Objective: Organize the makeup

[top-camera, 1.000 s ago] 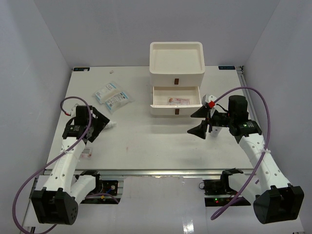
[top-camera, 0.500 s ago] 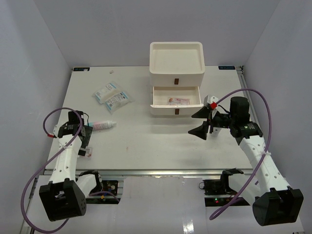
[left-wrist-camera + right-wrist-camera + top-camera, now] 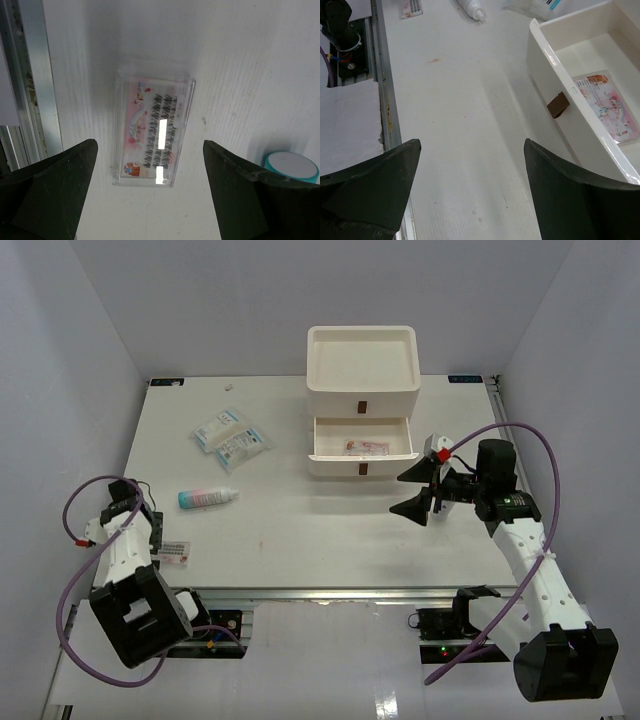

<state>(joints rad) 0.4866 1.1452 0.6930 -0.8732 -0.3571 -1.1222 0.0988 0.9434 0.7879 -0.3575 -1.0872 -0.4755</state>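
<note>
Desk (image 3: 320, 530) and drawer box (image 3: 360, 365) are as they were 1 second ago. The middle drawer (image 3: 340, 462) is pulled out, with 1 pink card (image 3: 365, 447) lying flat inside it.

What has changed is the left arm (image 3: 125, 550). A second ago it reached in over the left half of the desk; now it is folded back to the near left corner. Its tool (image 3: 150, 144) points down at the desk with both fingers spread wide and nothing between them. The right tool (image 3: 410, 492) has hardly shifted. It hangs just right of the open drawer, also spread wide and empty.

The 2 clear packets (image 3: 231, 437) lie untouched at the far left. The tube (image 3: 207, 498), which the left arm covered a second ago, now lies in plain view on its side between the packets and the near edge. The lash case (image 3: 154, 131) lies flat by the near left edge, directly under the left tool and centred between its fingers.

I judge that the left arm has left the tube for now and is lining up on the lash case. Little of the sorting is done: 1 item is in the drawer and these 4 are loose on the desk.
</note>
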